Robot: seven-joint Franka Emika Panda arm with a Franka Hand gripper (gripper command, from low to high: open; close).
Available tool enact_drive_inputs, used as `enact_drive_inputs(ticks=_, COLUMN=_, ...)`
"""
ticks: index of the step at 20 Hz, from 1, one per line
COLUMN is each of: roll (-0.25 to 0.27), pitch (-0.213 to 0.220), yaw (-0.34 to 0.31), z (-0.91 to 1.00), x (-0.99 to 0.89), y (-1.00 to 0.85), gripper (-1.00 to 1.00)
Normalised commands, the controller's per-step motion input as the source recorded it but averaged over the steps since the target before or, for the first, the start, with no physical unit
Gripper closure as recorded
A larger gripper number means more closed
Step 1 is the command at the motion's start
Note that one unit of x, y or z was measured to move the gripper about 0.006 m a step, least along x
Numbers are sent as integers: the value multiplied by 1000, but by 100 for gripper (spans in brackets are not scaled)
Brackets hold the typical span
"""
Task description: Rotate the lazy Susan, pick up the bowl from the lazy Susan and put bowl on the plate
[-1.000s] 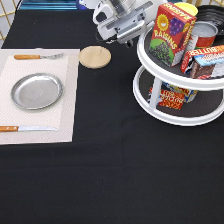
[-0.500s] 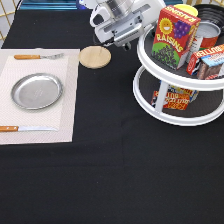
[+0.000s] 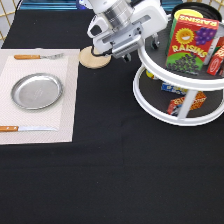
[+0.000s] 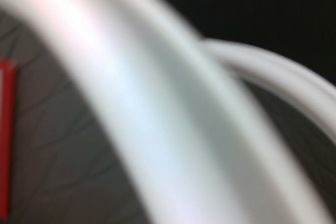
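gripper (image 3: 131,47): white robot hand at the exterior view's top centre, pressed up against the left edge of the turntable's upper shelf. the fingers are wide open, and nothing is held.

lazy susan (image 3: 150,111): white two-tier turntable at the exterior view's right, dark grey shelves. upper shelf carries a raisins box (image 3: 191,44) and a red package (image 3: 218,56) at the far right edge; lower shelf holds small packets (image 3: 186,102). the wrist view shows two white rims (image 4: 150,115) close up, with grey shelf surface and a strip of red at one edge.

bowl (image 3: 197,7): only a dark curved rim shows behind the raisins box, on the upper shelf.

plate (image 3: 36,91): silver, bare, on a pale placemat (image 3: 67,105) at the exterior view's left, between a fork (image 3: 37,57) above and a knife (image 3: 27,129) below.

coaster (image 3: 94,57): round, wooden, just beside the placemat's upper right corner, partly under the hand.
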Motion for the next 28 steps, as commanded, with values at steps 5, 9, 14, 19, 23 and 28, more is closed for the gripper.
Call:
enact_drive_inputs(ticks=5, roll=3, pitch=38, yaw=0, z=222, x=351, y=-89, gripper=-100)
enact_drive_inputs(ticks=9, roll=-11, pitch=0, yaw=0, z=767, x=-146, y=-43, gripper=-100)
enact_drive_inputs(ticks=14, roll=-52, pitch=0, yaw=5, z=842, x=-510, y=33, gripper=-100)
enact_drive_inputs(ticks=19, roll=-105, pitch=-19, yaw=6, z=183, x=-910, y=125, gripper=-100)
enact_drive_inputs(ticks=23, roll=-102, pitch=-9, yaw=12, z=-10, x=-994, y=181, gripper=-100)
enact_drive_inputs(ticks=28, roll=-77, pitch=20, yaw=57, z=-60, x=-618, y=223, gripper=-100)
